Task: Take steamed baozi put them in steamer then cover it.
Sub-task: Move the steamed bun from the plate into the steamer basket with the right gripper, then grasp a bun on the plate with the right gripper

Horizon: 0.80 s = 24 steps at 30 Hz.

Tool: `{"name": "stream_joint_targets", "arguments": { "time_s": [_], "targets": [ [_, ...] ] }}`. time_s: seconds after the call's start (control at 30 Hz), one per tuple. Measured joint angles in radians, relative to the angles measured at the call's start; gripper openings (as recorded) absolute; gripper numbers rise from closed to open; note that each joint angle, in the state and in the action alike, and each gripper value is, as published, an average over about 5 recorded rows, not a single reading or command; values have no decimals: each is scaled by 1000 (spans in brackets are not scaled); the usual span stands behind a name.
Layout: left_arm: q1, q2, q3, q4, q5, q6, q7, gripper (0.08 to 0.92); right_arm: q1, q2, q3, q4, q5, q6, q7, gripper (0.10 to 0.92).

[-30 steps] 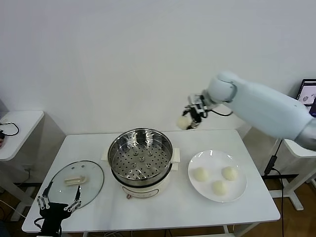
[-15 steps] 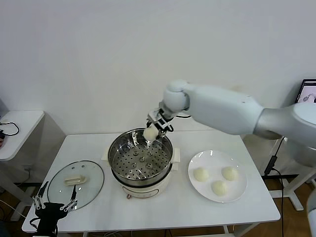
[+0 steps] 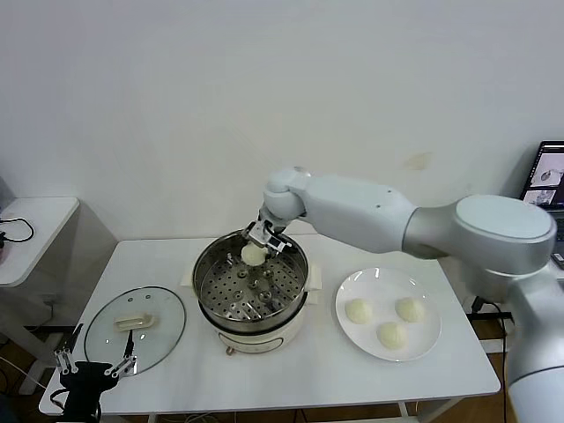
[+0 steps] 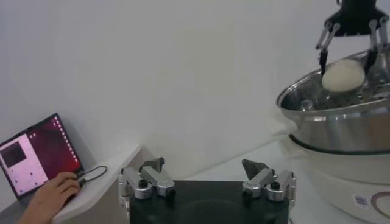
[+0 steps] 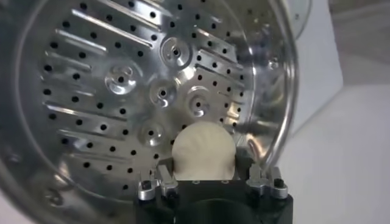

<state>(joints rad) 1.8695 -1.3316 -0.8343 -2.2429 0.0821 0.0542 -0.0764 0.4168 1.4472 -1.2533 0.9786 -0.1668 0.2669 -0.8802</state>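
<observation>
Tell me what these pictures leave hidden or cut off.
- Right wrist view: the round cream-white dough bun hides the right end effector fingertips and whether it touches the perforated steel tray.
- Head view: the left end effector body is cut by the bottom edge.
- Left wrist view: the shiny steamer pot runs off the edge.

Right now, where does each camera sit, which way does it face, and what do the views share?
Head: high, looking down at the table; both arms show.
Left wrist: low by the table's left front, facing the back wall, steamer at the right edge; left gripper in front.
Right wrist: above the steamer, looking into it; right gripper holds a baozi.
Shared: steamer and held baozi appear in all three.
</observation>
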Motion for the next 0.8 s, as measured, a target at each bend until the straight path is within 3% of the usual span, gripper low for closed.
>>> {"name": "stream_joint_targets", "arguments": {
  "time_s": [0.3,0.53,0.8],
  "targets": [
    [-5,-1,0,3,0,0,-1,823,-17,19,-1,-48,-29,67,15,811],
    [-5,-2,1,-8,1,1,1,823,32,-9,-7,-12,25,42,-20,823],
    [-7,8,-6,-26,-2,10,6,823,142,-119,-8,139,159,-117,-96,823]
  ]
}}
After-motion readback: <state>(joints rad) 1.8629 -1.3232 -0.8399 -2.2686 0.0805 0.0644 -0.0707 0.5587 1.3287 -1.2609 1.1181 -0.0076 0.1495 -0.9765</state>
